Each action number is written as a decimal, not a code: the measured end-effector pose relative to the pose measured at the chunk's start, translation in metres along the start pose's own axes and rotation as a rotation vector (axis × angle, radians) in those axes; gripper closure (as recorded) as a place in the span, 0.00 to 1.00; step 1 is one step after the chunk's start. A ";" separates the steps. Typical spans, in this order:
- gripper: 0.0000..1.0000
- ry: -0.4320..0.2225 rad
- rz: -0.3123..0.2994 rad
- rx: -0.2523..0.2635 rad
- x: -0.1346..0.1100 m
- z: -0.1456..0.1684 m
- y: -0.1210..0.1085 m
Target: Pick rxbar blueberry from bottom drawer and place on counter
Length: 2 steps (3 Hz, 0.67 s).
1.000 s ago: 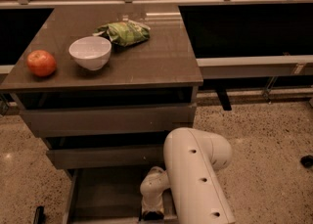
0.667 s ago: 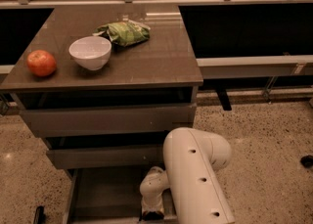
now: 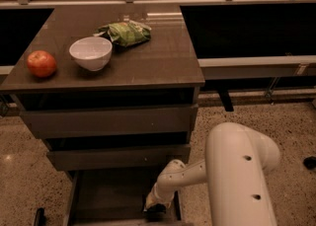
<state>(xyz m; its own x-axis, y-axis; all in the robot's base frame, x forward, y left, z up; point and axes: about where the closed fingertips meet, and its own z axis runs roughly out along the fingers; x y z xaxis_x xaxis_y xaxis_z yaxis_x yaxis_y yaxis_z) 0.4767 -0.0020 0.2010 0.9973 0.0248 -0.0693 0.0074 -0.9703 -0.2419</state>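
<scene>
The bottom drawer (image 3: 106, 195) stands pulled open under the cabinet, its bare floor showing. My white arm reaches down into its right side, and the gripper (image 3: 155, 207) sits low at the drawer's front right. A small dark thing is at the gripper's end; I cannot tell whether it is the rxbar blueberry. The counter (image 3: 148, 57) is the dark brown tabletop above the drawers.
On the counter stand a red apple (image 3: 41, 63), a white bowl (image 3: 91, 52) and a green snack bag (image 3: 125, 32). Two shut drawer fronts (image 3: 108, 121) sit above the open one. Speckled floor lies to the right. A dark ledge runs behind.
</scene>
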 end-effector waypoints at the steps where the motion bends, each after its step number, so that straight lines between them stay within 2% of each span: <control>1: 1.00 0.040 -0.033 0.066 0.009 -0.050 -0.001; 2: 1.00 0.053 -0.073 0.101 0.017 -0.093 0.000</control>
<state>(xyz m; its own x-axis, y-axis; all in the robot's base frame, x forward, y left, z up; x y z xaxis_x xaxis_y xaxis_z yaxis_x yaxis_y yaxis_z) 0.5001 -0.0239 0.2904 0.9969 0.0791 0.0022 0.0751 -0.9371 -0.3408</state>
